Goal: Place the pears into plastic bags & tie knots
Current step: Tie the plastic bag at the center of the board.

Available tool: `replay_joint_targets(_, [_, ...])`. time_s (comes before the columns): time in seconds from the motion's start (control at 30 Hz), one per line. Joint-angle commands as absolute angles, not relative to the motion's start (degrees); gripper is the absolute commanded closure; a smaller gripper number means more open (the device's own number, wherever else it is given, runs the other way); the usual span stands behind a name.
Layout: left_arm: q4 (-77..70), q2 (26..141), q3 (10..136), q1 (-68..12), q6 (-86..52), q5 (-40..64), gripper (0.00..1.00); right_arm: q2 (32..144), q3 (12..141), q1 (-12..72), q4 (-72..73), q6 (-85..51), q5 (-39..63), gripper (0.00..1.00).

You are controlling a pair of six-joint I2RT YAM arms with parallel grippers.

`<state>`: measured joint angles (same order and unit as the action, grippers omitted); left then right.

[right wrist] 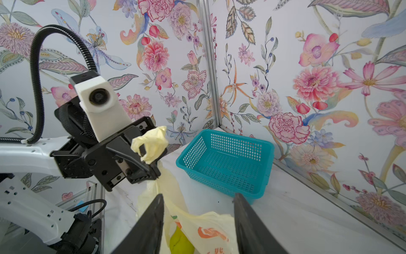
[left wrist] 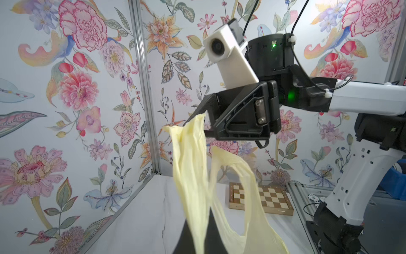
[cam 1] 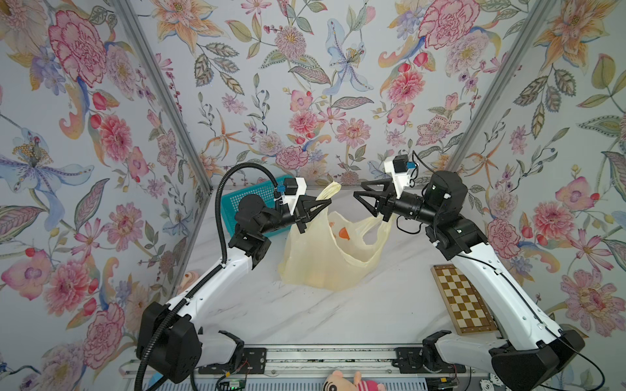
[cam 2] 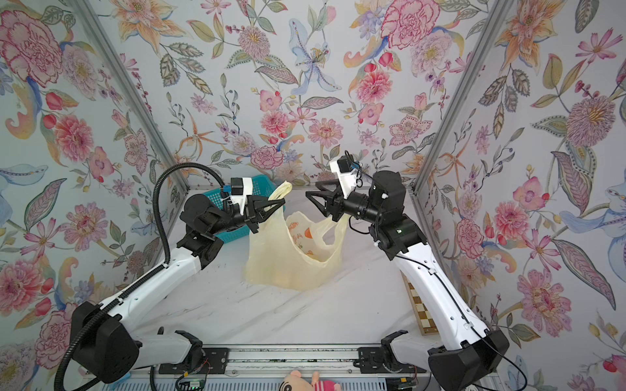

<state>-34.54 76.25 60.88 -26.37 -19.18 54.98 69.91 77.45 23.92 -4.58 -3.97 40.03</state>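
Left gripper [cam 1: 329, 202] is up above table center, fingers pressed together and pinching one handle strip [cam 1: 328, 191] of the pale-yellow plastic bag [cam 1: 321, 267]. The strip's crumpled end pokes out past the fingertips toward the far wall. The bag's left side is pulled up taut and its body sags on the white marble table [cam 1: 305, 318], about center. Right gripper [cam 1: 358, 190] faces the left one from the right, close to it but apart. Its fingers [right wrist: 153, 220] are spread, with nothing between them. The second handle loop [left wrist: 241, 165] droops slack just below the right gripper; cannot tell if it touches. The two handles are apart. A yellow-green pear [right wrist: 180, 242] shows inside the bag in the right wrist view, near the orange print. Other pears are not clearly visible through the film. Teal mesh basket [right wrist: 228, 158] sits far left behind the left arm. Chessboard [cam 1: 464, 301] is at the right edge, and a plush toy [cam 1: 349, 381] is at the near rail.
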Motion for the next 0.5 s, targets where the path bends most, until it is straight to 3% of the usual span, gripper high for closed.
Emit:
replay_joint_targets(0.0, [-31.44, 75.65, 58.59, -26.28, -14.24, 58.6, 1.0, 67.35, 74.19, 23.82, 3.01, 9.45, 47.43, 0.42])
replay_joint_targets(0.27, [-30.15, 74.97, 57.13, -26.43, -13.08, 60.2, 1.0, 71.54, 77.73, 25.05, -2.51, 35.18, 53.48, 0.37])
replay_joint_targets(0.47, [-28.4, 74.06, 56.7, -26.67, -12.16, 60.48, 1.0, 75.68, 80.78, 25.87, -4.78, 45.33, 55.28, 0.43])
